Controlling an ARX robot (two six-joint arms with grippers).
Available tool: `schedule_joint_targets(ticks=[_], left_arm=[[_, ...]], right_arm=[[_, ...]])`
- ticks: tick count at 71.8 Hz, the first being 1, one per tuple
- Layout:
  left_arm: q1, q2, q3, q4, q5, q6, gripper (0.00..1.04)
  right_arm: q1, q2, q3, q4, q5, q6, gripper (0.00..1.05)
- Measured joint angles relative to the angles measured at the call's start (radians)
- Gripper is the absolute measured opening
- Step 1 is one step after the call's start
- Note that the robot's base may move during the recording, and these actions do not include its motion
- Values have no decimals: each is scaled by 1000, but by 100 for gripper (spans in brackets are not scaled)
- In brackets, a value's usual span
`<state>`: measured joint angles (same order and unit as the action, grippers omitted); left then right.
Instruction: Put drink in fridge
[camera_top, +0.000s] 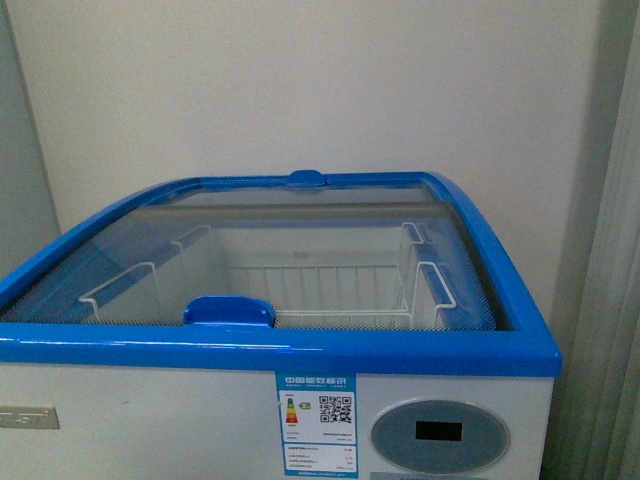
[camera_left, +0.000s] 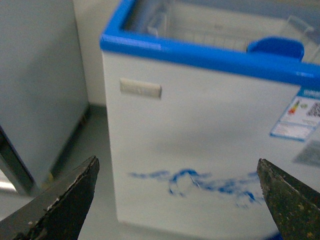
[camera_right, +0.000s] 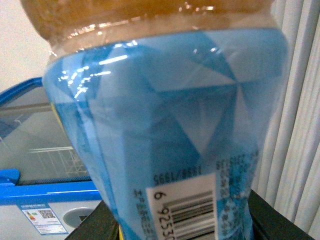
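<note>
The fridge (camera_top: 300, 352) is a white chest cooler with a blue top rim and a curved glass lid, filling the front view; a white wire basket (camera_top: 330, 285) lies under the glass. Neither arm shows there. My right gripper (camera_right: 182, 220) is shut on the drink bottle (camera_right: 170, 125), which has a blue label with a barcode and amber liquid, and fills the right wrist view. The fridge's corner (camera_right: 45, 192) shows behind it. My left gripper (camera_left: 177, 200) is open and empty, facing the fridge's white front (camera_left: 200, 140) with its blue graphic.
A grey upright cabinet (camera_left: 35, 85) stands beside the fridge, with a narrow strip of floor between them. A pale wall is behind the fridge. A light curtain (camera_top: 610, 300) hangs at the right and also shows in the right wrist view (camera_right: 297, 125).
</note>
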<state>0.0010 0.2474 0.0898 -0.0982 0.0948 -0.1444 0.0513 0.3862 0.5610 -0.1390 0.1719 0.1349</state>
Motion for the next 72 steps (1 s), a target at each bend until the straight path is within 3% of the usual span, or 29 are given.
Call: schedule_joint_targets(ticks=[11, 21, 29, 38, 48, 59, 72], left_arm=[[-5, 327, 32, 345, 92, 55, 97], [-45, 682, 158, 724, 215, 244, 97], [-76, 884, 284, 881, 323, 421, 97], [-116, 1056, 447, 838, 460, 647, 97], [-154, 1165, 604, 694, 536, 897, 97], [-182, 1264, 756, 533, 564, 1135, 97], [-185, 1354, 857, 458, 565, 1254, 97]], right_arm=[[1, 0, 0, 0, 2, 0, 39], [1, 0, 0, 0, 1, 0, 39], [1, 0, 0, 0, 1, 0, 39], [1, 0, 0, 0, 2, 0, 39], [1, 0, 0, 0, 1, 0, 39], [1, 0, 0, 0, 1, 0, 39], [1, 0, 0, 0, 1, 0, 38]])
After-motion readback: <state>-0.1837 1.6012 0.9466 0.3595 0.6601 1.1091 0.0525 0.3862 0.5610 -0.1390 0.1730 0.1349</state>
